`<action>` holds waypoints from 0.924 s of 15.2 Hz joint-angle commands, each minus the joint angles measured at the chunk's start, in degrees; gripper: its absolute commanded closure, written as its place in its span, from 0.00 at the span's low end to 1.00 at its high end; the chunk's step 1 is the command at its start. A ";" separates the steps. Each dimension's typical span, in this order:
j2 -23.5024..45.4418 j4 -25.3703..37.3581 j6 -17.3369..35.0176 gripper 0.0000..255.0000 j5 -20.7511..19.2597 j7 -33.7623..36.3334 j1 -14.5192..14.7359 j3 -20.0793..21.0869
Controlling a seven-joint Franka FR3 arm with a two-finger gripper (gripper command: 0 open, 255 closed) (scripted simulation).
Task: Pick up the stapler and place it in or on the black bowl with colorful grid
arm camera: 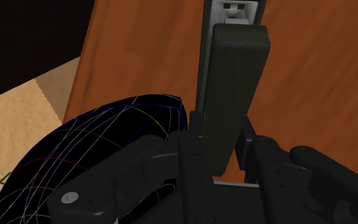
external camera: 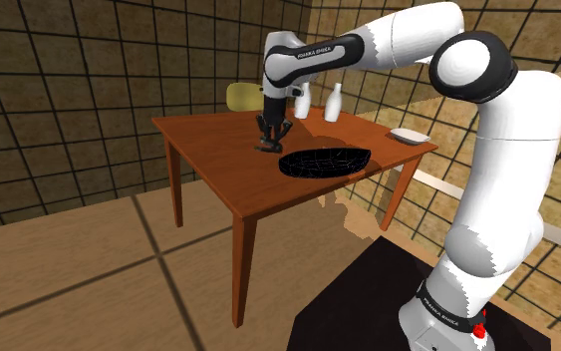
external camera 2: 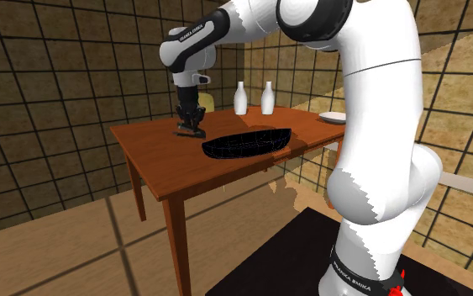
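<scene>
Brown tiled walls w/ dark grid lines are standing behind a reddish wooden bench (external camera: 218,175), where the task's things are being kept. A black bowl (external camera: 325,161), wide and shallow w/ thin coloured grid lines, is lying approx. mid-bench. Two white bottles (external camera: 303,100) are standing at the far edge, and a white plate (external camera: 409,136) is lying well apart, at the corner on the shoulder view's right. The gripper (external camera: 268,138) is being held straight down at bench level, just beside the bowl on the shoulder view's left. In the wrist view the stapler (arm camera: 234,83), dark w/ a pale front end, is being clasped between the fingers (arm camera: 184,147). They appear clenched on its rear part, w/ most of its length reaching out past them. Whether its base is touching the bench cannot be told. The step in hand is being judged as grasp-and-lift. Since the hold is near one end, the grip should be kept firm and the lift made straight up and slowly, so the long body isn't tipped. Only enough height is needed to clear the bowl's rim. A short sideways move, then a low release over the bowl's centre, is being advised, so the stapler isn't bounced out.
</scene>
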 commanded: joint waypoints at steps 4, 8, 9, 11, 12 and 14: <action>-0.42 3.35 -3.74 1.00 0.26 -0.38 0.08 0.10; -1.69 3.23 -4.74 1.00 0.73 -1.75 -0.83 -0.20; -2.78 1.68 -4.15 1.00 1.10 -3.00 -1.77 -0.57; -4.76 -1.11 -3.07 1.00 1.78 -5.55 -3.59 -1.37; -5.66 -2.38 -2.58 1.00 2.09 -6.85 -4.46 -1.80; -7.30 -4.67 -1.69 1.00 2.65 -9.46 -6.16 -2.72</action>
